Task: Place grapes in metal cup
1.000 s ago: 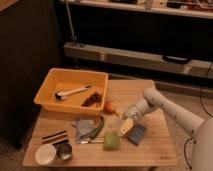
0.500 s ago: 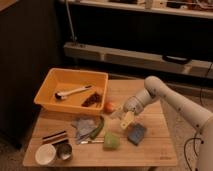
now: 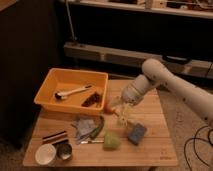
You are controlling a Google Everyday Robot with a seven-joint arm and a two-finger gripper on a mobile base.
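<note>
Nearest to me, at the front left corner of the wooden table point(image 3: 150, 150), the metal cup point(image 3: 64, 151) stands upright just beside a white cup point(image 3: 46, 154), and as far as I can make out its dark inside holds nothing, so I judge the placing not done. A little further in lie a couple of dark bars point(image 3: 54, 136), a green block point(image 3: 112, 141) and a blue sponge point(image 3: 136, 133), then a crumpled bluish cloth point(image 3: 83, 127) with a long green vegetable point(image 3: 100, 127) at its edge. Above the middle of the table hangs the gripper point(image 3: 121, 117), between an orange-red fruit point(image 3: 108, 106) and the blue sponge, tilted well away from straight down; I read its jaws as spread wide with nothing between them. Beyond that sits the orange bin point(image 3: 50, 83), and the grapes point(image 3: 91, 100) lie inside it against the near right wall, alongside a white utensil point(image 3: 73, 92). They are well apart from the cup, with the clutter between. So by my reckoning almost everything is left: reach into the bin, close on the bunch, lift it over the wall, carry it across to the front left corner and let go over the cup. As for writing, I can read none: there is a faint mark near the table's front right corner, too small to make out, and the shelving point(image 3: 130, 55) at the back shows no label I can read.
</note>
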